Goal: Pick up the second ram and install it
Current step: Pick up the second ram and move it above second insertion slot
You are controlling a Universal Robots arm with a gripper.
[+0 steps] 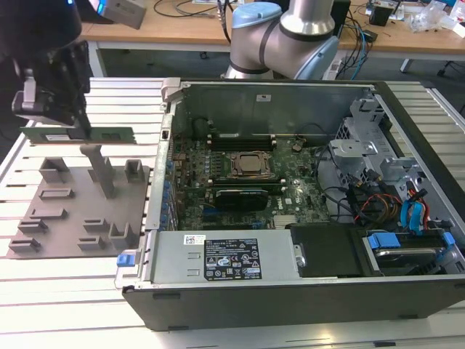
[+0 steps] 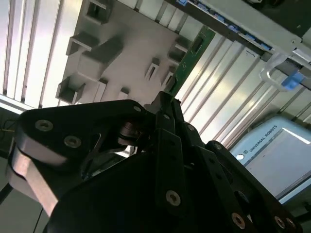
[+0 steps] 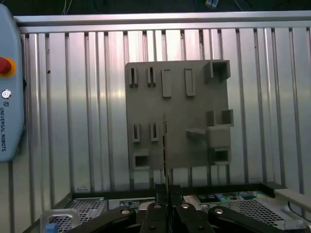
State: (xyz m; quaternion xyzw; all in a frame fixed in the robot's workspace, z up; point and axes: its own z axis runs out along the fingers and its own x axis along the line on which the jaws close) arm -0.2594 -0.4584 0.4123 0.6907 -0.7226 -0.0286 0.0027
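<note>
Green second ram (image 1: 109, 134), clamped in tool (image 1: 80, 125)

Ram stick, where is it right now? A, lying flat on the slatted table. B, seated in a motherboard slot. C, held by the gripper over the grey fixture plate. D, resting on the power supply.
C: in the exterior view the gripper is shut on the ram, holding it over the fixture plate, outside the computer case.
</note>
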